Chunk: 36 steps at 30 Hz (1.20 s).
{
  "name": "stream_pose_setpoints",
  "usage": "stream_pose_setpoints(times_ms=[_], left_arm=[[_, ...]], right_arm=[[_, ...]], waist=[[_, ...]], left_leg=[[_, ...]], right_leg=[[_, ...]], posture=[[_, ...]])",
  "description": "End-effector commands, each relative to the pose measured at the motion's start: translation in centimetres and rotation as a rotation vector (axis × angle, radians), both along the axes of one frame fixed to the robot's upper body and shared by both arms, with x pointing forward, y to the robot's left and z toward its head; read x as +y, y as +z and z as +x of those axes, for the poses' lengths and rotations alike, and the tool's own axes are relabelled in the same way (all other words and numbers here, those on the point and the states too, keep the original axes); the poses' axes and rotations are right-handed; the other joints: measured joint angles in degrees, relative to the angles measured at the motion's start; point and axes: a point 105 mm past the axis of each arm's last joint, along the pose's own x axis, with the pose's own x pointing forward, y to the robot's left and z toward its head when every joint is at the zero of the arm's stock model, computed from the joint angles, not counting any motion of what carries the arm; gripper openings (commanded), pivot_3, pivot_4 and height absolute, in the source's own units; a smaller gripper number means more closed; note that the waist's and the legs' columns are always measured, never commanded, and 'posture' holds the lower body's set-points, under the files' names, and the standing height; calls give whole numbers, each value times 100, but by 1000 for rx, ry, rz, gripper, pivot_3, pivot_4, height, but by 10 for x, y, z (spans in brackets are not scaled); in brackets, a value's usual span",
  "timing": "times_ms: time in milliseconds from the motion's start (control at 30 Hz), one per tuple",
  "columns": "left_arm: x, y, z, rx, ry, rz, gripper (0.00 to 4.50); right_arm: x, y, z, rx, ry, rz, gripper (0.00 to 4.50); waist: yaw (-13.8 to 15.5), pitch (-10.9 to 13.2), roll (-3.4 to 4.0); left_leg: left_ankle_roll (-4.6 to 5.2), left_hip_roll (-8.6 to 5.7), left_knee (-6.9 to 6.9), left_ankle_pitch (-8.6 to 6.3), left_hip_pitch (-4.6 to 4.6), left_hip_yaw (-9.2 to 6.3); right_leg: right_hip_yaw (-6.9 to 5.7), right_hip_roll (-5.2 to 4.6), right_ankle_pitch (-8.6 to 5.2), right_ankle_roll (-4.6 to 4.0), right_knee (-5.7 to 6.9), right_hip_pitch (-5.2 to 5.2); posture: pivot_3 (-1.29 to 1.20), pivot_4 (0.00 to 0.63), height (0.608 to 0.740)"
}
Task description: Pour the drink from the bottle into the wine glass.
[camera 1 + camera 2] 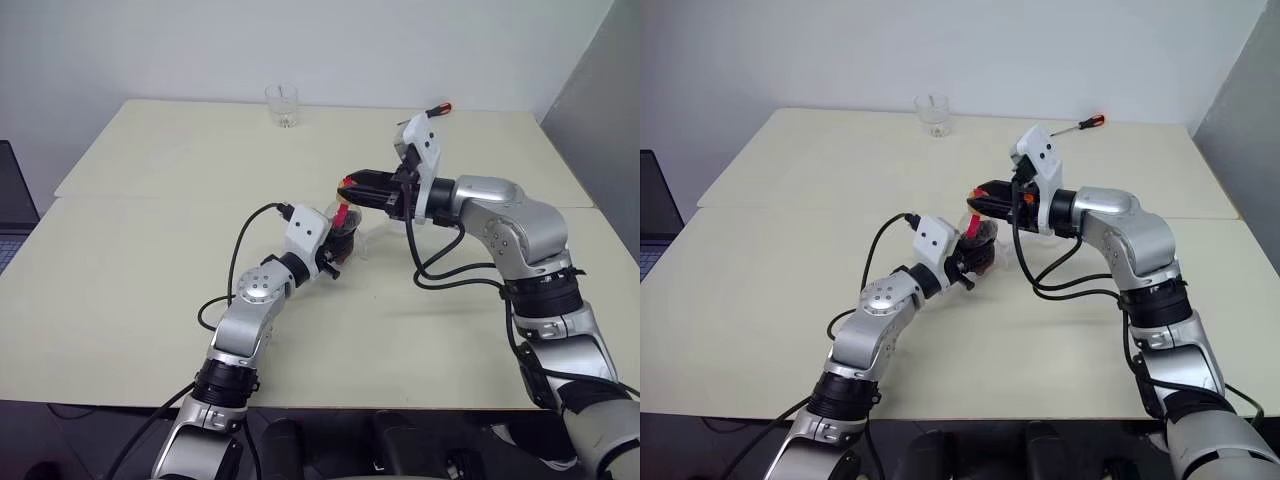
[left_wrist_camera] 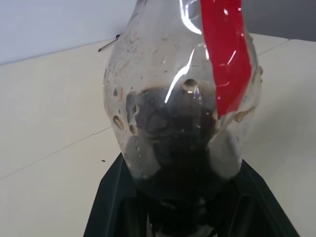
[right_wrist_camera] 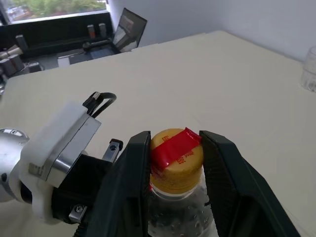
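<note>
Left eye view shows the two arms meeting over the middle of the cream table. The left gripper holds the little round bottle by its fat belly, upright, just above the table. The left wrist view looks right at that belly: the two black fingers hug it from both sides, and the dark drink sits low inside, with the red strip running down the side.

The right gripper comes in from above and beside. Its two fingers sit on both sides of the yellow cap, which has red tape across its top. They look pressed against the cap.

I think one claw holds the bottle tight so it cannot spin, and the other grabs the cap to twist it off. The cap is still on, so no pouring can happen yet.

Just to the right of the bottle there is something clear on the table, maybe the wine glass, but the arms hide most of it, so I cannot tell for sure. A short clear tumbler stands far back by the wall. A screwdriver with a red handle lies at the back too.
</note>
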Motion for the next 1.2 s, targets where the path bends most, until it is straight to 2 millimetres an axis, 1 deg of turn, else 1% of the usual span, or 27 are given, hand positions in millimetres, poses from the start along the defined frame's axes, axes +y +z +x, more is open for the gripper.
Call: stream_pose_setpoints(times_ms=[33, 100, 200, 267, 333, 400, 433, 500, 633, 667, 733, 833, 933, 1000, 1100, 1200], left_arm=[[-2, 35, -5, -124, -6, -50, 1148], [-2, 35, -5, -124, -1, -50, 1113], [-1, 34, -5, -121, 4, -53, 1084], [0, 34, -4, -113, 11, -57, 1084], [1, 32, -4, -106, 15, -57, 1075], [1, 31, -4, -102, 15, -59, 1051], [1, 31, -4, -101, 15, -59, 1050], [1, 31, -4, -99, 14, -60, 1049], [0, 30, -4, -95, 12, -61, 1043], [0, 30, -3, -95, 12, -61, 1043], [0, 30, -3, -95, 12, -61, 1043], [0, 30, -3, -94, 10, -61, 1043], [1, 29, -3, -95, 12, -61, 1043], [1, 29, -3, -95, 15, -61, 1043], [2, 28, -4, -92, 22, -62, 1043], [3, 27, -4, -90, 26, -64, 1043]], right_arm=[[-5, -7, 10, -28, 28, -54, 1221], [-5, -7, 16, -34, 27, -57, 1221], [-10, -8, 31, 11, -39, -57, 1220], [-9, -4, 32, 20, -31, -39, 1220], [-8, 0, 27, 21, -4, -31, 1220], [-7, 2, 23, 27, 9, -29, 1986], [-7, 2, 21, 29, 15, -26, 2212], [-6, 4, 18, 34, 24, -21, 2862], [-4, 10, 5, 44, 63, -3, 4311], [-4, 13, 3, 44, 68, 4, 4499], [-4, 19, 0, 43, 69, 20, 4500], [-6, 33, -3, 31, 56, 79, 4500], [-8, 43, -3, 34, 14, 141, 4500], [-7, 45, -1, 31, -44, 159, 4500], [1, 46, -5, 26, -146, 188, 4500], [3, 52, -10, 54, -219, 230, 4500]], waist=[[-2, 0, 0], [0, 1, 0], [-18, 1, 1], [-14, 1, 1], [-7, 2, 1], [5, 2, 2], [17, 2, 1], [31, 2, 2], [30, 2, 2], [26, 2, 2], [24, 2, 2], [27, 2, 2], [26, 2, 2], [25, 2, 2], [19, 2, 2], [19, 2, 3]], left_leg=[[0, 0, 0, 0, 0, -1], [0, 2, 0, 0, -1, -2], [0, 3, 0, 0, -1, 0], [0, 4, 0, 0, -1, -1], [0, 5, -1, 0, -2, -2], [0, 5, -1, 0, -5, -2], [0, 5, -1, 0, -5, -2], [0, 6, 0, 0, -7, -1], [0, 5, 0, 0, -6, 0], [0, 5, 0, 0, -6, -1], [0, 4, 0, 0, -5, -2], [0, 4, 0, 0, -5, -5], [0, 5, 0, 0, -5, -4], [0, 5, 0, 0, -5, -3], [0, 7, -1, 0, -6, -4], [-1, 11, -3, 0, -11, -6]], right_leg=[[0, 0, 1, -1, 0, 0], [-1, 0, 12, -21, 0, 0], [1, -1, 14, -23, 0, -1], [0, -1, 14, -24, 1, -1], [-1, -3, 14, -24, 1, -1], [0, -7, 14, -24, 0, -1], [-1, -11, 14, -24, 0, -1], [0, -17, 14, -24, -1, -1], [0, -19, 14, -24, 0, -1], [0, -18, 14, -24, 1, -2], [-1, -13, 14, -24, 1, -2], [-5, -10, 14, -24, 2, -2], [-4, -11, 14, -24, 2, -1], [-1, -12, 14, -24, 2, -2], [2, -12, 14, -24, 2, -3], [9, -11, 14, -24, 5, -9]], posture=[[0, 150, 740], [0, 150, 740], [0, 150, 740], [0, 150, 740], [0, 150, 740], [0, 150, 740], [0, 150, 740], [0, 150, 740], [0, 150, 740], [0, 150, 740], [0, 150, 740], [0, 150, 740], [0, 150, 740], [0, 150, 740], [0, 150, 740], [0, 150, 740]])
